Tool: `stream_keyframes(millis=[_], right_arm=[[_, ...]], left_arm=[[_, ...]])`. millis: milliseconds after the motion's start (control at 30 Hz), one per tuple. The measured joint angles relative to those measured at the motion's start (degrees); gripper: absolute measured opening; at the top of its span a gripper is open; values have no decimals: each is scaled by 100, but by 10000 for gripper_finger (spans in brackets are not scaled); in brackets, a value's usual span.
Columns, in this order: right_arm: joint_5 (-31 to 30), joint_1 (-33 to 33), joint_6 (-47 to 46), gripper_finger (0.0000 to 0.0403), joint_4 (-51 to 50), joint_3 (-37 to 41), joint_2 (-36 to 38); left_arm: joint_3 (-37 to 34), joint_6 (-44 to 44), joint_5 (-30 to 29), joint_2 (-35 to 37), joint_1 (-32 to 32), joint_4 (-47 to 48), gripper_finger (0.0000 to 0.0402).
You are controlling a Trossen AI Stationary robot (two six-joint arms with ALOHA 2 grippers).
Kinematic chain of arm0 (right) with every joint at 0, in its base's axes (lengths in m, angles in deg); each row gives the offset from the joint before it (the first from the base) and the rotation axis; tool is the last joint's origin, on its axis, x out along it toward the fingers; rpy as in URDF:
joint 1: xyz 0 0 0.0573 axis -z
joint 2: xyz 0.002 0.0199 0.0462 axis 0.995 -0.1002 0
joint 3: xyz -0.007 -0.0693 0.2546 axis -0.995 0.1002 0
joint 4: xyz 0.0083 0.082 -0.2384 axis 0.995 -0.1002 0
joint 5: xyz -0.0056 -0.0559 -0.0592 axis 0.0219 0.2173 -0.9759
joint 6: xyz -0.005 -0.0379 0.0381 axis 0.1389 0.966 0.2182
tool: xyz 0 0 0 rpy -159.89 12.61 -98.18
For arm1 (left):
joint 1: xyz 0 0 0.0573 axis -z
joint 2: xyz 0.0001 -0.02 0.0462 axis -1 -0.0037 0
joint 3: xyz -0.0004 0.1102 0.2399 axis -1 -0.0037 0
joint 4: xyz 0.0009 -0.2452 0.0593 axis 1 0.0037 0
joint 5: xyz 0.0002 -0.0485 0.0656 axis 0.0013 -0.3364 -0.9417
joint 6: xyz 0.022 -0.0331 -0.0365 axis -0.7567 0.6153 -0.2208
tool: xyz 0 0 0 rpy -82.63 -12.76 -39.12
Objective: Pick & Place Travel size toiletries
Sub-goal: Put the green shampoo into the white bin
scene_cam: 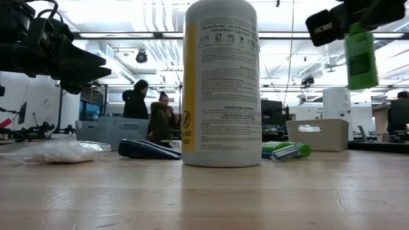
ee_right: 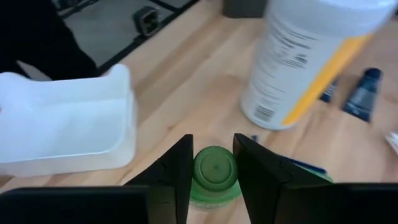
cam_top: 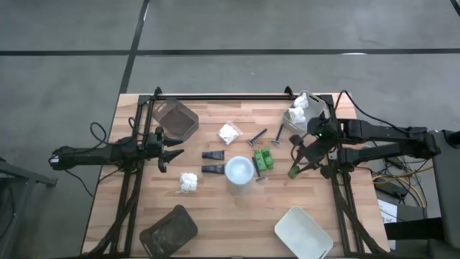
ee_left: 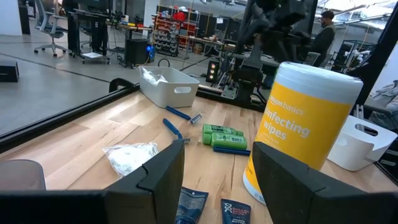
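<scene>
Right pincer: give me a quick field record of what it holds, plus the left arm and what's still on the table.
right pincer: shut on green tube, lifted above table
left pincer: open, empty, waiting at table's left
bottle: upright, mid-table
green pieces: lying right of bottle
dark tubes: lying left of bottle
white tray: near right corner, looks empty

The table (cam_top: pixel 215 216) is pale wood planks with visible grain and a dull, lightly worn finish. The yellow bottle (ee_left: pixel 303 134) looks like smooth plastic under a glossy printed label. The green piece (ee_right: pixel 215 174) between the right gripper (ee_right: pixel 213 167) fingers is smooth, slightly shiny plastic. The white packets (ee_left: pixel 129 156) are crinkled clear film. The dark tubes (cam_top: pixel 213 155) look glossy. The white tray (ee_right: pixel 65 127) is smooth, matt plastic; the gripper fingers are matt black.
</scene>
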Motion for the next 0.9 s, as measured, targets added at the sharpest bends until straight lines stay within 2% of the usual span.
stream_keyframes(millis=[567, 900], right_arm=[[-105, -1742, -811, 96, 173, 0, 193], [-847, -2727, -1747, 102, 839, -4, 161]], left_arm=[[0, -1, 1, 2, 1, 0, 195], [0, 1, -1, 1, 2, 0, 195]])
